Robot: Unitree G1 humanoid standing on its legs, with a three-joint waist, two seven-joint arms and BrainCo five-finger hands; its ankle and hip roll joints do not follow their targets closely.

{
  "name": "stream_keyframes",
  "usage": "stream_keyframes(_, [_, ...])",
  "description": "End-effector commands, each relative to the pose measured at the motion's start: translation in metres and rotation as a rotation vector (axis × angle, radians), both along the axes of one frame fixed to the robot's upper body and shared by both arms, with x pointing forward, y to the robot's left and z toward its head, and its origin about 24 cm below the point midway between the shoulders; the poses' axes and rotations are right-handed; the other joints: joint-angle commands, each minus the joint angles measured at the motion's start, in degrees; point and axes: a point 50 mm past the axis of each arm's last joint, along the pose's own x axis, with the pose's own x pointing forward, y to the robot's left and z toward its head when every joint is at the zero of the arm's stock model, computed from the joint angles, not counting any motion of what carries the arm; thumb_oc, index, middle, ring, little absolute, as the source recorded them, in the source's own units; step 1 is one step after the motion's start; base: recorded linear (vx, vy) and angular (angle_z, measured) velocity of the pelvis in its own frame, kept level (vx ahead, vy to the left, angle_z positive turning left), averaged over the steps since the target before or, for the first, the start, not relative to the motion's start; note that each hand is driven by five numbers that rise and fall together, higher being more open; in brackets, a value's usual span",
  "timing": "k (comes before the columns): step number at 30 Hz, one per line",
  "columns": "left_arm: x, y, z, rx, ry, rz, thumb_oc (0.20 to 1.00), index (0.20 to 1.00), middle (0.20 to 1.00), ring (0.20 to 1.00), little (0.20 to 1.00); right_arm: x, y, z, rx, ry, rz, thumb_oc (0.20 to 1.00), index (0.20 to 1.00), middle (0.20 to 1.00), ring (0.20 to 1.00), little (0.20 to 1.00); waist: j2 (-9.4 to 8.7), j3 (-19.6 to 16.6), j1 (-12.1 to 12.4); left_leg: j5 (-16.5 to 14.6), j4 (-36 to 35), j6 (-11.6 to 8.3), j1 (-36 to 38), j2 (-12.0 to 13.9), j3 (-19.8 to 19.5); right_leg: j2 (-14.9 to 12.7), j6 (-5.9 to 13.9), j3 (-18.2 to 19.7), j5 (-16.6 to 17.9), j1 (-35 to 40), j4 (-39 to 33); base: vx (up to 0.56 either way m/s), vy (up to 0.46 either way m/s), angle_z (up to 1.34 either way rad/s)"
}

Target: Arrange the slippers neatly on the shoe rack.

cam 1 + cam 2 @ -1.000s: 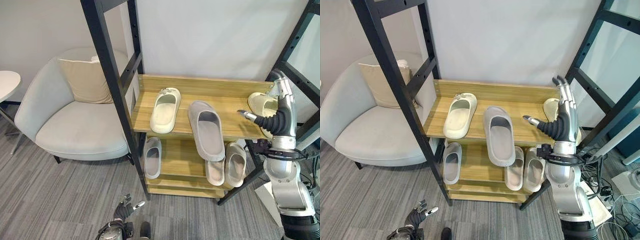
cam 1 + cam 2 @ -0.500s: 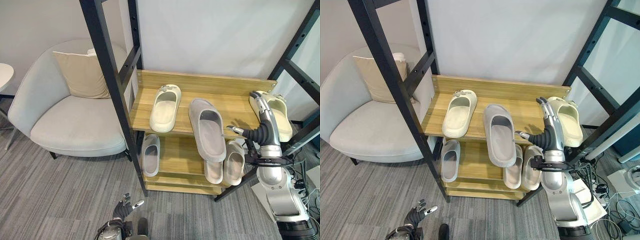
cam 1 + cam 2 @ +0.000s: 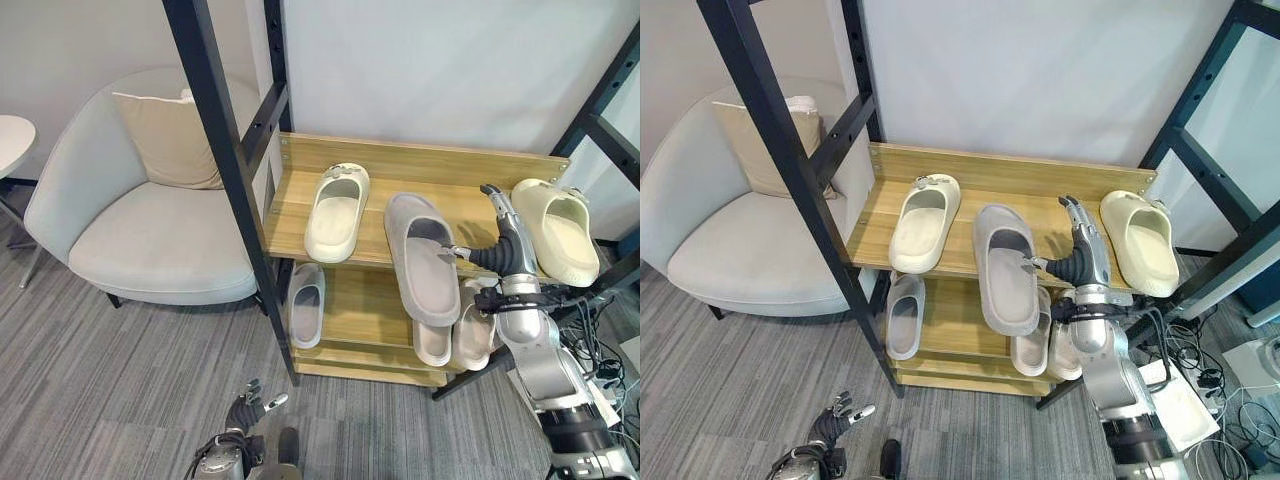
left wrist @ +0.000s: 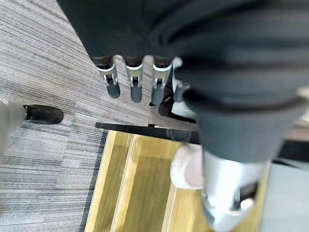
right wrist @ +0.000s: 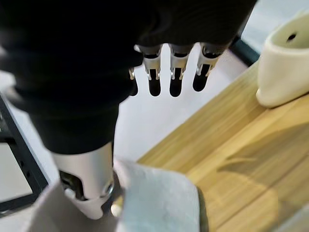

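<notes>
The wooden shoe rack's top shelf [image 3: 470, 190] carries three slippers. A cream slipper [image 3: 335, 212] lies at the left and another cream slipper [image 3: 557, 230] at the right end. Between them a grey slipper [image 3: 420, 255] lies with its heel hanging over the shelf's front edge. My right hand [image 3: 503, 248] stands open just right of the grey slipper [image 5: 154, 203], fingers pointing forward and the thumb reaching to its side. The lower shelf holds a grey slipper [image 3: 305, 303] at the left and two pale ones [image 3: 475, 325] at the right. My left hand [image 3: 245, 410] hangs open, low over the carpet.
Black metal frame posts [image 3: 225, 170] stand in front of the rack's left side, and another frame [image 3: 600, 100] at its right. A light armchair [image 3: 150, 230] with a cushion sits left of the rack, and a round white table [image 3: 12, 140] at the far left.
My right hand has come down and leftward, from in front of the right cream slipper to beside the grey one. The camera has shifted; the slippers lie as before.
</notes>
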Motion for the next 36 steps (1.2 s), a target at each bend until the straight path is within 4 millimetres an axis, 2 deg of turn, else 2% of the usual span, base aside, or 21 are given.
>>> stream_keyframes(1, [0.030, 0.007, 0.017, 0.062, -0.113, -0.059, 1.000, 1.000, 1.000, 1.000, 1.000, 0.008, -0.005, 0.039, -0.004, -0.163, -0.020, 1.000, 1.000, 1.000, 1.000, 1.000, -0.08, 0.6, 2.3, -6.3, 0.0, -1.68, 6.6, 2.1, -0.4, -0.6, 0.70, 0.8, 0.5, -2.2, 0.1, 0.01, 0.001, 0.17])
stream_keyframes(4, [0.029, 0.009, 0.016, 0.064, -0.108, -0.057, 1.000, 1.000, 1.000, 1.000, 1.000, 0.017, -0.010, 0.036, -0.001, -0.134, -0.054, 1.000, 1.000, 1.000, 1.000, 1.000, -0.20, 0.6, 2.8, -6.4, 0.0, -1.68, 6.5, 2.1, -0.7, -0.5, 0.59, 0.7, 0.5, -2.2, 0.1, 0.00, 0.000, 0.05])
stream_keyframes(5, [0.029, 0.008, 0.016, 0.063, -0.106, -0.058, 1.000, 1.000, 1.000, 1.000, 1.000, 0.020, -0.012, 0.033, 0.006, -0.119, -0.073, 0.583, 0.583, 0.583, 0.583, 0.583, -0.21, 0.5, 3.0, -6.4, 0.0, -1.71, 6.5, 2.1, -0.8, -0.4, 0.57, 0.5, 0.5, -2.1, 0.1, 0.00, 0.000, 0.00])
stream_keyframes(6, [0.028, 0.009, 0.015, 0.064, -0.102, -0.060, 1.000, 1.000, 1.000, 1.000, 1.000, 0.022, -0.015, 0.030, 0.007, -0.103, -0.087, 0.495, 0.495, 0.495, 0.495, 0.495, -0.25, 0.5, 3.1, -6.4, 0.0, -1.71, 6.5, 2.1, -0.9, -0.4, 0.55, 0.4, 0.4, -2.1, 0.1, 0.00, 0.000, 0.00])
stream_keyframes(7, [0.028, 0.009, 0.015, 0.064, -0.100, -0.058, 1.000, 1.000, 1.000, 1.000, 1.000, 0.023, -0.017, 0.029, 0.010, -0.099, -0.098, 0.200, 0.200, 0.200, 0.200, 0.200, -0.24, 0.4, 3.2, -6.5, 0.0, -1.69, 6.6, 2.0, -0.9, -0.4, 0.56, 0.4, 0.4, -2.0, 0.1, 0.00, 0.000, 0.00])
stream_keyframes(22, [0.025, 0.009, 0.013, 0.062, -0.082, -0.063, 1.000, 1.000, 1.000, 1.000, 1.000, 0.027, -0.038, 0.012, 0.080, -0.022, -0.207, 0.200, 0.200, 0.200, 0.200, 0.200, 0.26, -0.2, 3.4, -6.4, 0.0, -1.74, 6.7, 1.9, -1.2, -0.6, 0.60, -0.2, 0.5, -1.5, 0.1, 0.00, 0.000, 0.00])
stream_keyframes(26, [0.026, 0.009, 0.013, 0.060, -0.086, -0.062, 1.000, 1.000, 1.000, 1.000, 1.000, 0.025, -0.039, 0.017, 0.108, -0.057, -0.209, 0.200, 0.200, 0.200, 0.200, 0.200, 0.50, -0.2, 3.2, -6.4, 0.0, -1.76, 6.8, 1.8, -1.2, -0.7, 0.58, -0.3, 0.7, -1.5, 0.1, 0.00, 0.000, 0.00])
stream_keyframes(28, [0.026, 0.009, 0.013, 0.063, -0.085, -0.062, 1.000, 1.000, 1.000, 1.000, 1.000, 0.022, -0.036, 0.027, 0.117, -0.112, -0.190, 0.200, 0.200, 0.200, 0.200, 0.200, 0.64, -0.3, 3.1, -6.4, 0.0, -1.78, 6.8, 1.8, -1.2, -0.6, 0.59, -0.3, 0.7, -1.5, 0.1, 0.00, 0.000, 0.00])
stream_keyframes(33, [0.029, 0.009, 0.014, 0.077, -0.090, -0.046, 1.000, 1.000, 1.000, 1.000, 1.000, -0.005, -0.010, 0.083, 0.177, -0.441, -0.044, 0.200, 0.200, 0.200, 0.200, 0.200, 1.03, -0.7, 2.3, -6.4, 0.0, -1.85, 7.1, 1.8, -1.1, -0.6, 0.55, 0.0, 0.5, -1.3, 0.1, 0.00, 0.000, 0.00])
stream_keyframes(34, [0.029, 0.009, 0.014, 0.078, -0.091, -0.044, 1.000, 1.000, 1.000, 1.000, 1.000, -0.008, -0.005, 0.085, 0.189, -0.460, -0.013, 0.200, 0.200, 0.200, 0.200, 0.200, 1.07, -0.7, 2.2, -6.4, 0.0, -1.89, 7.2, 1.8, -1.1, -0.6, 0.50, 0.0, 0.5, -1.3, 0.1, -0.01, -0.014, -0.04])
stream_keyframes(35, [0.030, 0.008, 0.014, 0.076, -0.096, -0.036, 1.000, 1.000, 1.000, 1.000, 1.000, -0.024, 0.008, 0.104, 0.221, -0.583, 0.075, 0.200, 0.200, 0.200, 0.200, 0.200, 1.20, -0.8, 1.8, -6.3, 0.0, -1.95, 7.2, 1.9, -1.0, -0.6, 0.45, 0.1, 0.5, -1.4, 0.1, -0.02, -0.017, -0.04])
stream_keyframes(36, [0.030, 0.008, 0.014, 0.079, -0.096, -0.035, 1.000, 1.000, 1.000, 1.000, 1.000, -0.031, 0.015, 0.110, 0.250, -0.621, 0.130, 0.200, 0.200, 0.200, 0.200, 0.200, 1.20, -0.9, 1.6, -6.2, 0.0, -2.01, 7.2, 2.0, -1.0, -0.6, 0.42, 0.1, 0.5, -1.4, 0.1, -0.04, -0.027, -0.02])
